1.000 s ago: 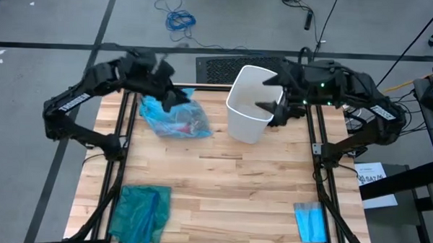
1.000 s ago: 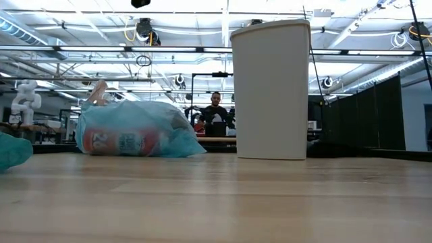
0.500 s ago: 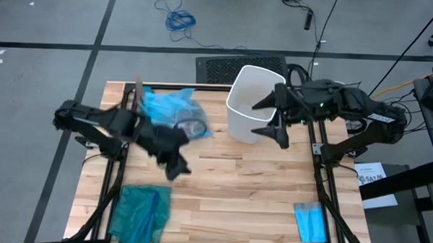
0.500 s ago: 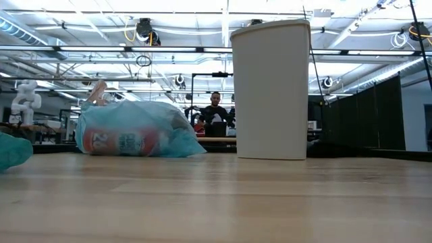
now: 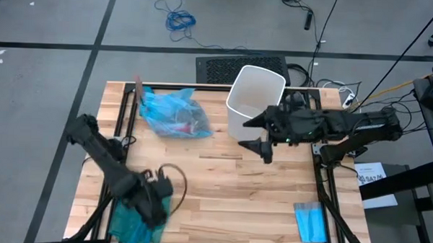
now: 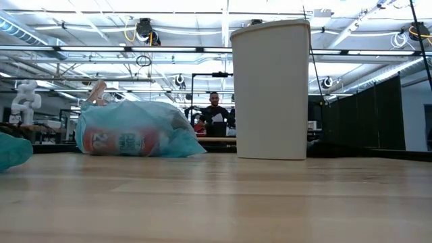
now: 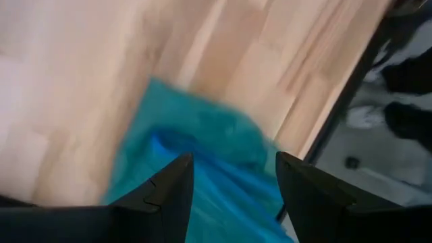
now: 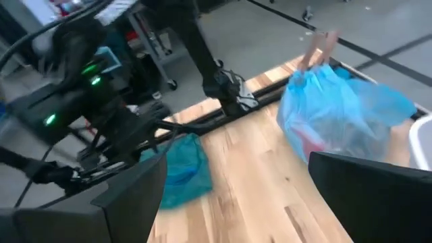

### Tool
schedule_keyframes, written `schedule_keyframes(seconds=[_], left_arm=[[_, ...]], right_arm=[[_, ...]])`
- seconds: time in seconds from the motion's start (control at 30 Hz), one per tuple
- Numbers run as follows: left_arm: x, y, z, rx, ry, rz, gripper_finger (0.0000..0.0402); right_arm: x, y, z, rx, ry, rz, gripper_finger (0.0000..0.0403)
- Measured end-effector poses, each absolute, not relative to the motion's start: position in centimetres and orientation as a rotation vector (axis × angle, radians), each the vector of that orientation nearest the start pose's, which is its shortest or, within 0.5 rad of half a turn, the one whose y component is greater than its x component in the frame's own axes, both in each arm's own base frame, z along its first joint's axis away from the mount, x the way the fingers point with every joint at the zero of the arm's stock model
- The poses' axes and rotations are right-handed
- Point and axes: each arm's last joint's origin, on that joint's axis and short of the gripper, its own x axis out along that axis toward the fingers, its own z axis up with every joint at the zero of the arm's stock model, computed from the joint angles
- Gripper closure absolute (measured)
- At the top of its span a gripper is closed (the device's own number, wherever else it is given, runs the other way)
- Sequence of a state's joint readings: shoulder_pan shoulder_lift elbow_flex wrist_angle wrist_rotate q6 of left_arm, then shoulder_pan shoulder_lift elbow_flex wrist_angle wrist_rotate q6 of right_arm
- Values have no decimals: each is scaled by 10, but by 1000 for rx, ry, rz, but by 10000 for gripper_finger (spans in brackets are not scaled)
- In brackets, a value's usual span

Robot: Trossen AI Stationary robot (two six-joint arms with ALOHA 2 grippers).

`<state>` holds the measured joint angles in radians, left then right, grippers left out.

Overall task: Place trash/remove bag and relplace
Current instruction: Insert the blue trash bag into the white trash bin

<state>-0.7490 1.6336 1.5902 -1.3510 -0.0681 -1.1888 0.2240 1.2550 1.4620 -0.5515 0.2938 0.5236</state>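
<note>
My left gripper [image 5: 158, 203] hangs with its jaws apart and empty over the teal-green bag [image 5: 135, 212] at the table's near left corner; I judge that film soft, light and slippery, best pinched at a bunched fold. Farther in, my right gripper [image 5: 258, 136] stands wide open, holding nothing, just beside the white bin [image 5: 252, 101]. At the far left lies the light-blue bag [image 5: 170, 114], filled with trash [image 5: 190, 125]: limp and crinkly.
</note>
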Motion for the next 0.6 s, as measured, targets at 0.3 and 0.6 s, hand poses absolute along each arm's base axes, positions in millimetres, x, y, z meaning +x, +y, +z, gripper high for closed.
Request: schedule_keyframes(seconds=[0.3, 0.6], left_arm=[[198, -262, 251, -510, 1474, 489, 198], [178, -292, 212, -648, 1542, 603, 198]], right_arm=[[269, 58, 419, 481, 288, -217, 48], [268, 56, 421, 446, 264, -259, 48]])
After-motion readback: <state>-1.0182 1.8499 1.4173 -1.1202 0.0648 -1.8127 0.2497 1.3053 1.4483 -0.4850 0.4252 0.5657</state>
